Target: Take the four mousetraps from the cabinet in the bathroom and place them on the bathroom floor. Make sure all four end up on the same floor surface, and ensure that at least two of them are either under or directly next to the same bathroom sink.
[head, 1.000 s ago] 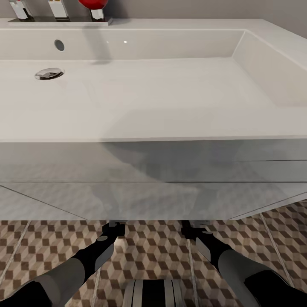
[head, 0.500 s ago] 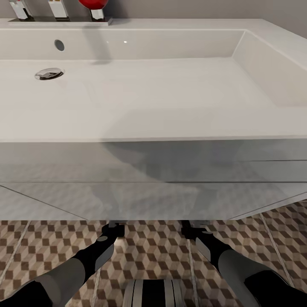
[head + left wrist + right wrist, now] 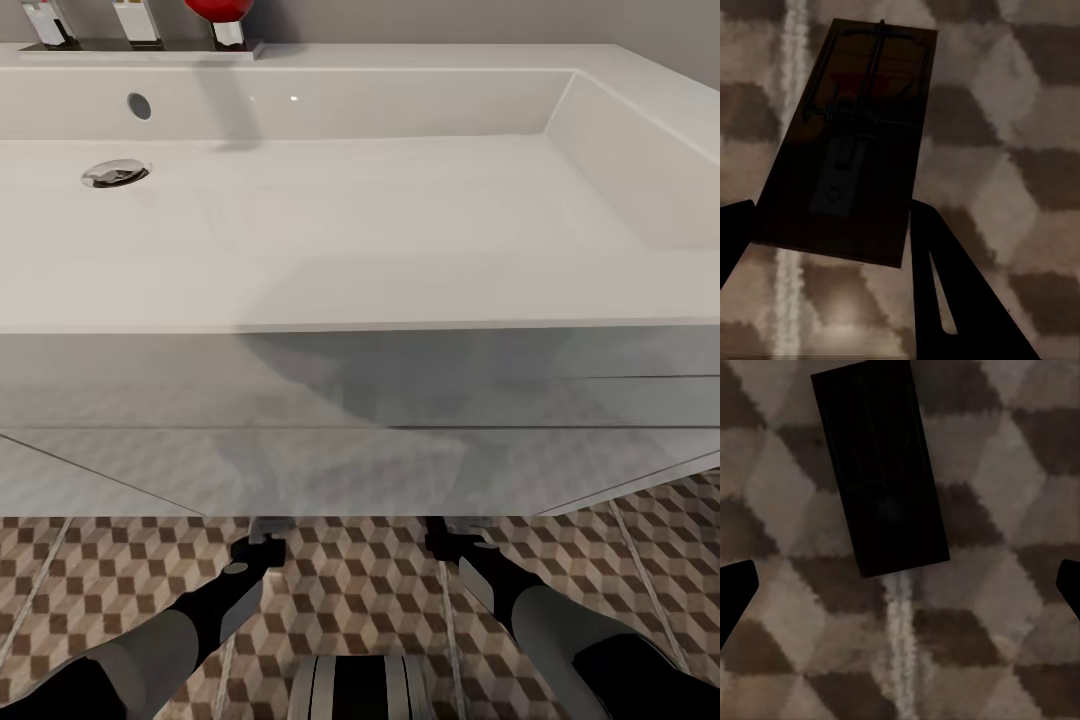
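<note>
Robot faces a white sink, both arms reaching low under its front edge over the cube-pattern bathroom floor. Left gripper is closed on a mousetrap, dark fingers pressing either long edge near the trap's rear end; in this wrist view the wooden base, spring coil and wire bar show clearly, with the tiles blurred behind, so the trap looks to be hanging above the floor, not resting on it. Right gripper stands wide apart, fingertips at the picture's two sides and touching nothing; a second mousetrap lies flat on the tiles ahead of it, apparently already set down beneath the sink. In the head view the left gripper and right gripper tips are tucked just under the sink front, traps too small to make out there. Handling judgement: the trap is a light, stiff, thin wood slab, easy to pinch but likely to pivot or slip if held at one end; grip belongs on the long bare side edges, away from the sprung wire and pale plate. Best lowered close to the floor before release so it lands flat.
</note>
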Controlling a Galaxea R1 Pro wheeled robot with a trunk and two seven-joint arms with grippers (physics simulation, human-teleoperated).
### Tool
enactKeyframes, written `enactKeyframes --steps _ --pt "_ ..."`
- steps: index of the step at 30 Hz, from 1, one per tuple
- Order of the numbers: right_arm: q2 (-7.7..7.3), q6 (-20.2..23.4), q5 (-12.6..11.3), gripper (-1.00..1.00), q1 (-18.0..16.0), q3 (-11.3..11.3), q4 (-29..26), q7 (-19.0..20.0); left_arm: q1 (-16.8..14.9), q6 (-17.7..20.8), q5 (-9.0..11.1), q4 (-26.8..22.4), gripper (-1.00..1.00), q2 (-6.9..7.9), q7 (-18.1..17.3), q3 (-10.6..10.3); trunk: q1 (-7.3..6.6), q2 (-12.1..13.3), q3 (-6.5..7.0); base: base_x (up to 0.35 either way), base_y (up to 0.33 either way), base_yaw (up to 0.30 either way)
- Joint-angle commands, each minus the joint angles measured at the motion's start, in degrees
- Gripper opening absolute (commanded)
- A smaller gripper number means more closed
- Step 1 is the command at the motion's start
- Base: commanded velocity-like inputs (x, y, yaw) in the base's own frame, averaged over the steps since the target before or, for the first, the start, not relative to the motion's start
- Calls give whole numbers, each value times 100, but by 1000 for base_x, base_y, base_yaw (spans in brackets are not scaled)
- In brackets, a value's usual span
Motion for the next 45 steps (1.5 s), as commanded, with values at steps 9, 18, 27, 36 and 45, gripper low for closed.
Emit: enactKeyframes --steps 9,18,27,36,45 --pt "-2 32 -47 100 0 49 -13 -36 -3 119 26 118 -100 6 34 -54 -1 -1 -3 0 0 0" --pt "-2 32 -47 100 0 49 -13 -36 -3 334 12 150 -100 13 34 -57 -1 -1 -3 0 0 0" --pt "-2 32 -47 100 0 49 -13 -36 -3 363 7 152 -100 11 34 -58 -1 -1 -3 0 0 0" --pt "-2 32 -47 100 0 49 -13 -36 -3 397 3 148 -100 8 34 -61 -1 -1 -3 0 0 0" --pt "-2 32 -47 100 0 49 -13 -36 -106 410 6 154 -100 8 34 -58 -1 -1 -3 0 0 0"
